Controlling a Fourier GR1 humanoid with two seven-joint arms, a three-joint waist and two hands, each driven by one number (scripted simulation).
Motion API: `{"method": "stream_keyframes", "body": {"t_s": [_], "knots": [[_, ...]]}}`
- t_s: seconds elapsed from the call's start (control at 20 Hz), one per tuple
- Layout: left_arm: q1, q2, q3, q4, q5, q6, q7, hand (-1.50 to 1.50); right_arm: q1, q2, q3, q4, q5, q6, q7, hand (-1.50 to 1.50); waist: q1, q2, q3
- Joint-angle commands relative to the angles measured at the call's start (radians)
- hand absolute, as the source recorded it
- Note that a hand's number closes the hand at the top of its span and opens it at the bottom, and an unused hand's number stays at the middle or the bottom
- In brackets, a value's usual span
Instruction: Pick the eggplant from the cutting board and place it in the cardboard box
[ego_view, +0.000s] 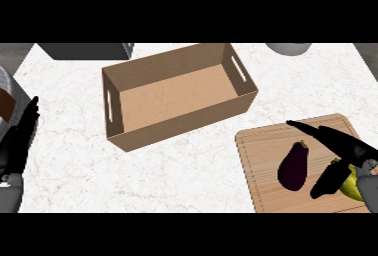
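Note:
A dark purple eggplant (294, 166) lies upright on the wooden cutting board (266, 145) at the lower right. My right hand (347, 150) hovers just right of the eggplant, fingers straight and spread, thumb (329, 179) hanging down beside it, not closed on it. A yellow-green object (351, 186) sits partly hidden under that hand. The open cardboard box (179, 93) stands up and to the left of the board, with nothing visible inside. My left hand (21, 135) rests at the left edge, fingers straight and pointing up.
A dark grey container (85, 50) sits at the counter's far left. A grey round vessel (288, 48) shows at the far right. A brown object (6, 102) lies at the left edge. White marble counter (184, 170) lies between box and board.

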Motion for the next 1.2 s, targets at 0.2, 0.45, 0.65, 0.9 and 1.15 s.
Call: {"method": "stream_keyframes", "body": {"t_s": [0.2,0.45,0.65,0.9,1.15], "knots": [[0.001,-0.046,0.016,0.005,-0.054,-0.01,-0.013,0.0,-0.027,0.096,-0.031,-0.077,0.018,0.078,0.09,-1.5,0.001,0.0,0.0],[-0.044,-0.025,0.047,0.043,-0.049,-0.03,-0.005,0.0,-0.019,0.096,0.001,-0.049,0.081,0.116,0.156,-1.5,0.0,0.001,0.0],[0.001,-0.085,0.003,-0.04,-0.107,0.01,0.026,0.0,0.021,0.142,0.024,-0.01,0.153,0.066,0.128,-1.5,0.001,0.001,0.0],[-0.031,-0.032,0.059,-0.012,-0.071,-0.063,0.021,0.0,-0.034,0.168,0.04,0.083,0.271,-0.055,0.057,1.5,0.003,0.001,0.0],[0.065,-0.054,0.067,-0.077,-0.053,-0.072,-0.01,0.0,-0.08,0.17,0.045,0.173,0.391,-0.222,-0.037,1.5,0.01,0.001,0.0]]}}
